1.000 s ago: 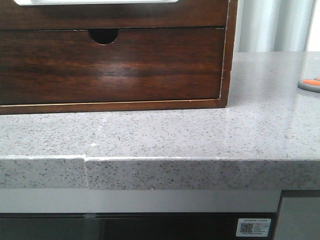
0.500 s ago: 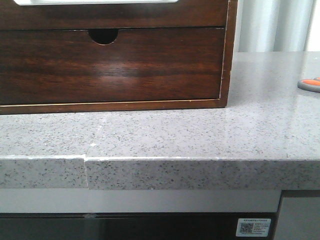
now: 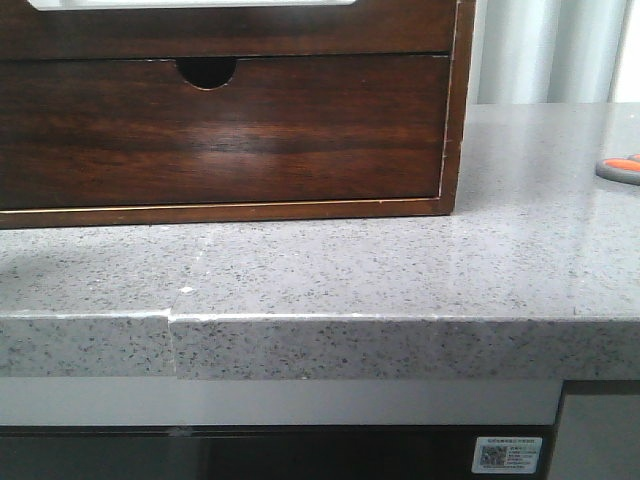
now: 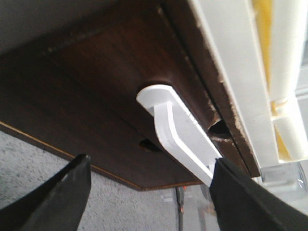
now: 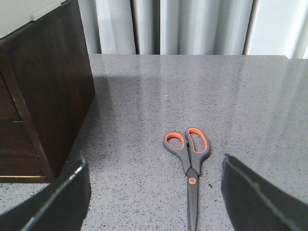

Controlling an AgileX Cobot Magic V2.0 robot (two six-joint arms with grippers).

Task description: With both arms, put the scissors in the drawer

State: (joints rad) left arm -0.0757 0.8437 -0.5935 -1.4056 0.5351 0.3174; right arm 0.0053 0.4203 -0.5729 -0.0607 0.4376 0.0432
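The scissors (image 5: 189,153), grey with orange inside the handle loops, lie flat on the grey counter, and their handle shows at the right edge of the front view (image 3: 620,168). My right gripper (image 5: 154,195) is open above the counter; the scissors lie between its fingers, nearer the right one, untouched. The drawer (image 3: 240,35) is the upper dark brown front with a pale strip along its top. In the left wrist view its white handle (image 4: 178,130) sticks out from the drawer front (image 4: 106,72). My left gripper (image 4: 151,173) is open and empty, one finger (image 4: 240,197) at the handle's end.
The lower drawer with a half-round notch (image 3: 207,70) is shut. The wooden cabinet's side (image 5: 53,86) stands left of the scissors. Pale curtains (image 5: 183,26) hang behind the counter. The counter's front edge (image 3: 320,345) has a seam at the left.
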